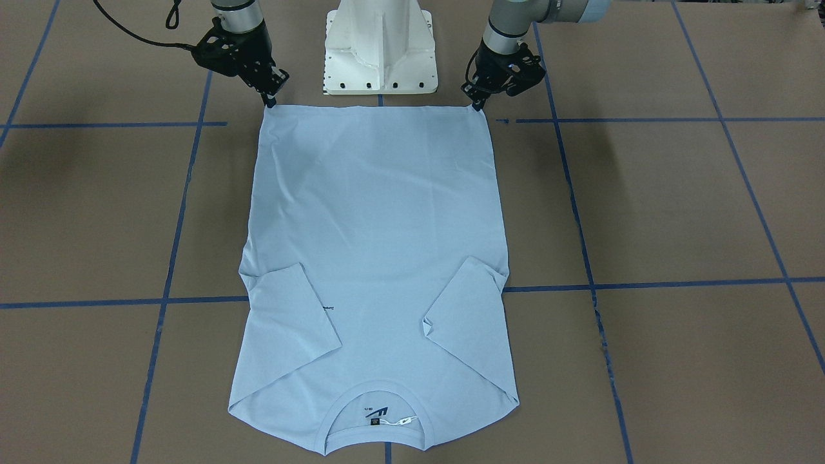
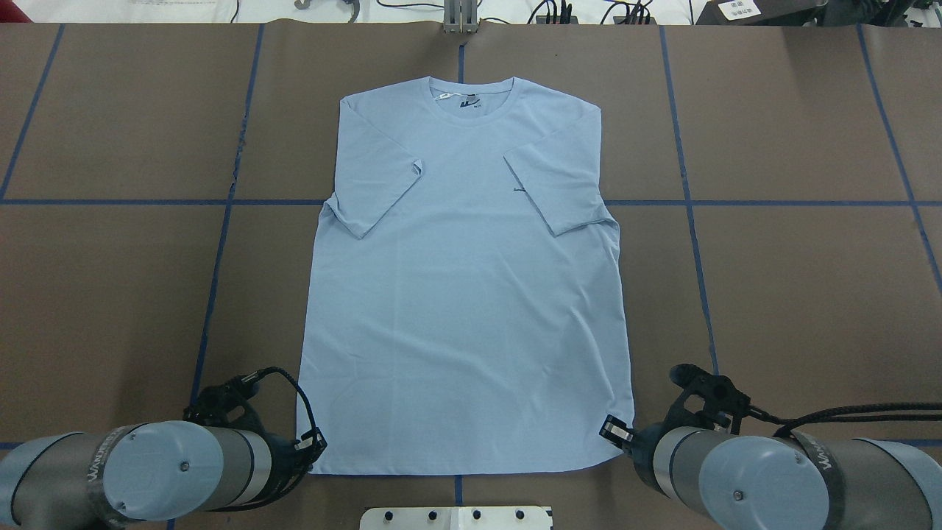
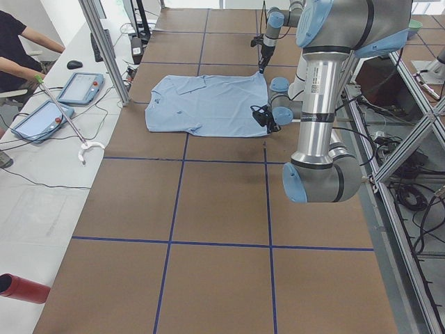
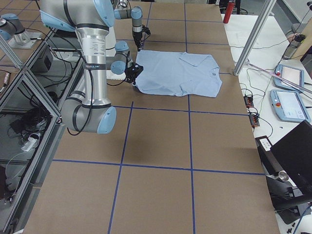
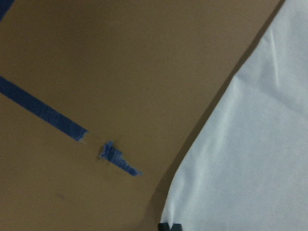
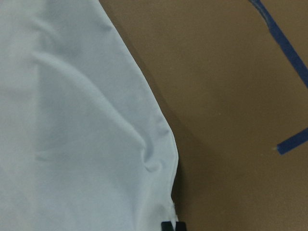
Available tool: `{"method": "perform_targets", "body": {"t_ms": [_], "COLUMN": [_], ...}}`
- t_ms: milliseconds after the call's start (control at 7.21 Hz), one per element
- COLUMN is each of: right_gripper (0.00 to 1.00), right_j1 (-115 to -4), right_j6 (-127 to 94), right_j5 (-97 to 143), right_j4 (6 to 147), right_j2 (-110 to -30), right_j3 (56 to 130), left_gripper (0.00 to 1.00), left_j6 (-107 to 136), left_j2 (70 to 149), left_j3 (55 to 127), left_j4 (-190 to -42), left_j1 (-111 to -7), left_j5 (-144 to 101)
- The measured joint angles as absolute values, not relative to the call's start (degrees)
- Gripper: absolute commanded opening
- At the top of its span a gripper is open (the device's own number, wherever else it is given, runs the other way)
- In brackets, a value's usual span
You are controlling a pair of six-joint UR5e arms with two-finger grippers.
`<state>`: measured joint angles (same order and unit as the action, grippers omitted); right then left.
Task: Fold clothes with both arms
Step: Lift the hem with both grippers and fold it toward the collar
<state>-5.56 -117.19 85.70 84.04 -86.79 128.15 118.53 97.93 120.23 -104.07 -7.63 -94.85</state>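
My left gripper (image 2: 316, 445) and right gripper (image 2: 611, 428) each pinch a hem corner of the shirt (image 2: 471, 294); its length runs straight away toward the collar (image 2: 471, 122)

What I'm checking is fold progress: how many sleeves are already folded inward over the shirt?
2: the left-side sleeve and the right-side sleeve both lie folded over the T-shirt's chest.

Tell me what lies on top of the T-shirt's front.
Both sleeves, folded inward over the T-shirt. One hides most of the chest graphic; only a dark sliver shows.
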Motion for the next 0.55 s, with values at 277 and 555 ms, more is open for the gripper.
{"method": "perform_targets", "body": {"t_ms": [277,555], "right_gripper": [0.00,0.00], "right_j1": [-4.4,-5.7], "right_j6": [-117.2,-115.8], "right_j5": [85.7,85.3], "right_j4": [84.9,85.1], "right_j2": [-90.7,-93.2], "right_j3": [134.1,139.3], "left_gripper": [0.00,0.00], "left_j6": [118.5,117.4], "left_j2": [98.1,98.8], "left_j3": [128.7,134.7], "left_j4": [-99.6,-95.1], "left_j1": [-7.6,-9.3], "left_j5": [-96.2,-97.2]}}
